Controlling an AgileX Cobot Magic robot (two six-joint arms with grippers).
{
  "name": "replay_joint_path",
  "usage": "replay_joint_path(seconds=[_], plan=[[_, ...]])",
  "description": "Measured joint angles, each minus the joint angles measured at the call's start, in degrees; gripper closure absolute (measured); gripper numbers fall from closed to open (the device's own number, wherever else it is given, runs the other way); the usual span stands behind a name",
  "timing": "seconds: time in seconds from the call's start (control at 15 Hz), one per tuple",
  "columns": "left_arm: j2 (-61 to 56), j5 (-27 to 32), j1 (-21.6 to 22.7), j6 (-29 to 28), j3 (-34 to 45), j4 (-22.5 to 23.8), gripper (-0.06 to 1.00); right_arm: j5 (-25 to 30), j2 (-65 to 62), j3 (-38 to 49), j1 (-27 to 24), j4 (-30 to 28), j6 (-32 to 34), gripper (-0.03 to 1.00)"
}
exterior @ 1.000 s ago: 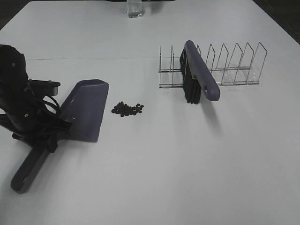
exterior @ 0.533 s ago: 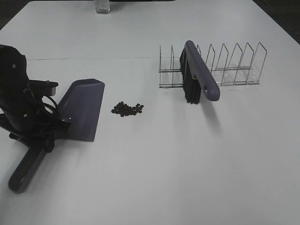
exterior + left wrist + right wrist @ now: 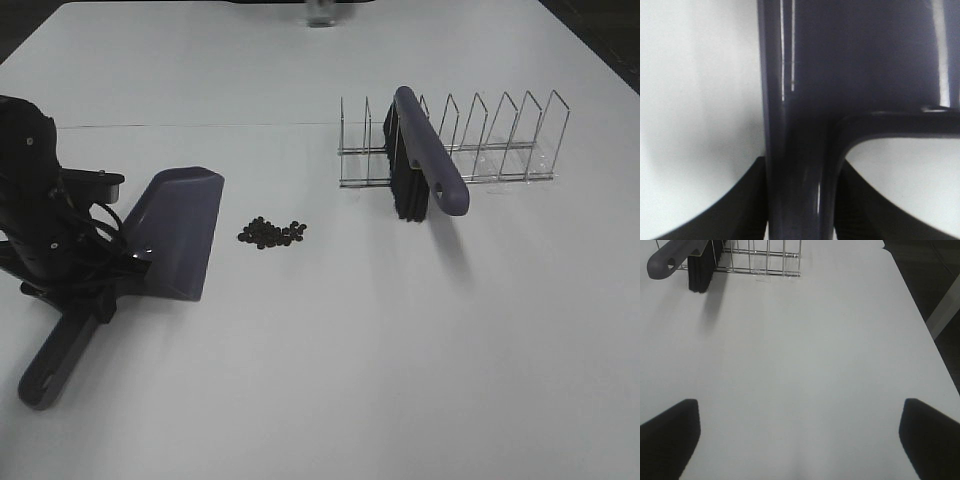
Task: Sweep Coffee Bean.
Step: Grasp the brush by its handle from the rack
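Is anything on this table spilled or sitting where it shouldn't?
Yes: a small cluster of coffee beans lies loose on the white table, near the purple dustpan. The brush rests slanted in the wire rack, handle poking out.

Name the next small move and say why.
Probably send the right gripper toward the handle of the brush. Its jaws are open and empty over bare table, the brush leans in the wire rack, and the left gripper holds the dustpan with its lip facing the beans, a gap apart.
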Motion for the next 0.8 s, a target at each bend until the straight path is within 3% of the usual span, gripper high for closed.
replay_joint_path(seconds=[0.2,0.47,0.8], plan=[[0.0,-0.1,0.0,0.0,0.0,0.0,0.61,1.1,5.2,-5.1,0.0,2.1,2.6,-0.01],[0.0,-0.3,0.0,0.1,0.0,0.0,0.61,4.8,26.0,-13.2,0.0,3.3,1.7,-0.01],[0.0,-0.3,0.0,0.1,0.0,0.0,0.61,-5.0,47.7,-19.7,0.0,7.6,-0.1,-0.01]])
